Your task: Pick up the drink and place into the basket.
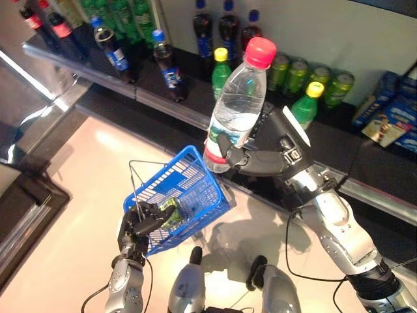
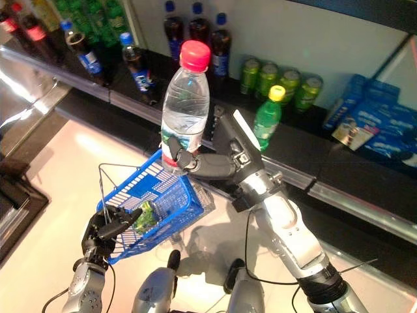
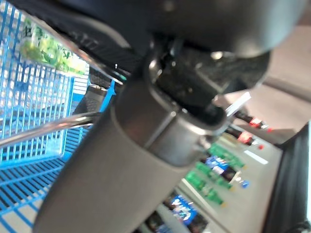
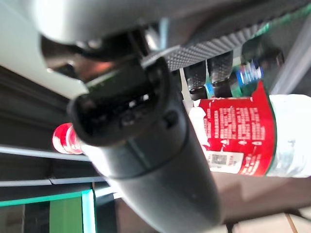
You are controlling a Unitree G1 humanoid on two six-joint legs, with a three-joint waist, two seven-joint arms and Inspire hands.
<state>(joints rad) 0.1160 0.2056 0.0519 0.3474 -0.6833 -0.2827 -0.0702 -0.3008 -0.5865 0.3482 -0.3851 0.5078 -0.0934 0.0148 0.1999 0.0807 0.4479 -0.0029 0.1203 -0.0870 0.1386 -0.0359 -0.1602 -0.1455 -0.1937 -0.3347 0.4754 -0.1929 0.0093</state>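
A clear water bottle [image 1: 238,104] with a pink-red cap and a red label is held upright in the air, above and just right of the basket. My right hand [image 1: 264,160] is shut on its lower part; its fingers [image 4: 214,73] wrap the red label [image 4: 233,131]. A blue wire basket [image 1: 186,195] with metal handles hangs lower left, tilted, with a green item [image 1: 171,212] inside. My left hand [image 1: 140,222] is shut on the basket's near rim; the blue mesh [image 3: 29,111] fills the left side of the left wrist view.
A dark shelf [image 1: 195,111] runs behind, with cola bottles [image 1: 171,65], green bottles with yellow caps [image 1: 306,104], green cans [image 1: 309,77] and blue boxes [image 1: 391,111]. Pale floor [image 1: 85,169] lies below the basket.
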